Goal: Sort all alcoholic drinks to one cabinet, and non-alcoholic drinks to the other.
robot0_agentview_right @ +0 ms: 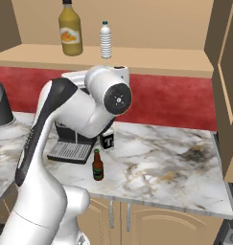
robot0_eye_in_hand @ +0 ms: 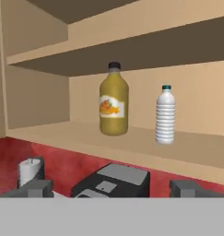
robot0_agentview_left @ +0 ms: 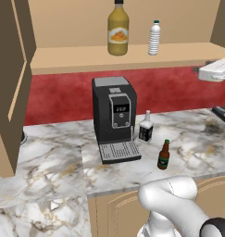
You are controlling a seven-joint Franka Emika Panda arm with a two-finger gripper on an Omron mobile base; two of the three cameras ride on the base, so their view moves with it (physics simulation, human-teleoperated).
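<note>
The round yellow juice bottle (robot0_agentview_left: 118,31) and the small ribbed water bottle (robot0_agentview_left: 153,38) stand near each other on the smooth tan wood shelf (robot0_agentview_left: 86,58). On the shiny marble surface (robot0_agentview_left: 188,143), the brown glass beer bottle (robot0_agentview_left: 164,155) stands at 5 o'clock from the squarish clear bottle (robot0_agentview_left: 146,126), beside the boxy black coffee machine (robot0_agentview_left: 114,118). The hand (robot0_eye_in_hand: 112,188) is spread wide and holds nothing.

Labels up close: almost nothing you can read.
On the squarish bottle (robot0_agentview_right: 108,141) beside the coffee machine (robot0_agentview_left: 114,118) you get one white letter on the black label, looks like a "T"; that's the only legible character. The machine's little display (robot0_agentview_left: 120,109) shows pale digits, too blurred for you to make out. The juice bottle (robot0_eye_in_hand: 114,100) label carries an orange picture, no words you can read. The beer bottle (robot0_agentview_left: 164,155) label is green, its print too small to tell.
</note>
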